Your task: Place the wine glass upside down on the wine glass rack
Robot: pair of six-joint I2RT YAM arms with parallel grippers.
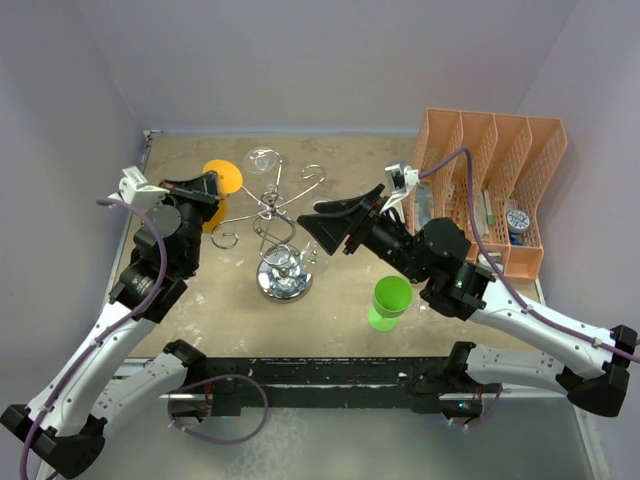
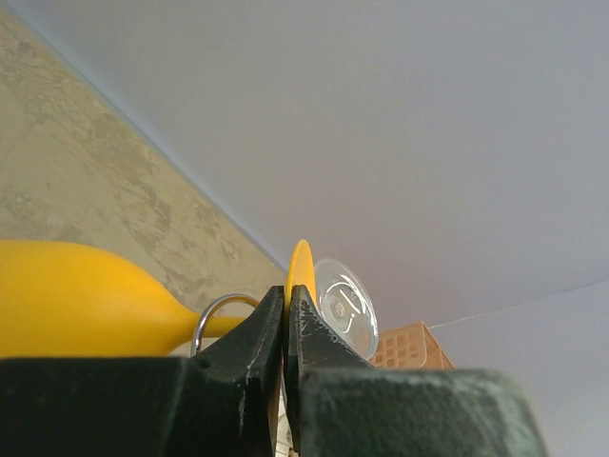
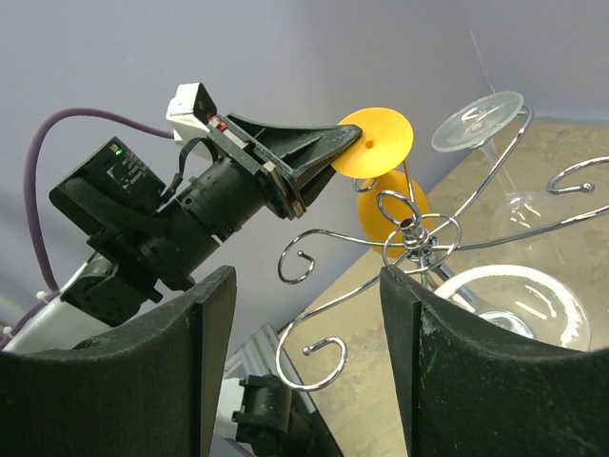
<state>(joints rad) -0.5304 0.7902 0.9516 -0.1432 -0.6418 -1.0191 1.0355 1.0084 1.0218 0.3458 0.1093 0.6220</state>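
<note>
The orange wine glass hangs foot-up at the rack's far left: its round foot (image 1: 226, 177) on top, its bowl (image 1: 213, 216) below. My left gripper (image 1: 212, 186) is shut on the rim of that foot (image 2: 301, 267). In the left wrist view a chrome loop (image 2: 214, 307) curls round the stem beside the orange bowl (image 2: 76, 300). The chrome wine glass rack (image 1: 275, 215) stands on its mirrored disc base (image 1: 284, 284). My right gripper (image 1: 318, 222) is open and empty just right of the rack, its jaws framing two scroll arms (image 3: 314, 367). The orange foot (image 3: 373, 143) also shows there.
A clear glass hangs upside down on a far arm, foot up (image 1: 262, 158) (image 3: 476, 109). Another clear glass (image 1: 285, 262) sits low by the rack's stem. A green cup (image 1: 390, 302) stands front right. An orange mesh file organiser (image 1: 500, 190) fills the right back corner.
</note>
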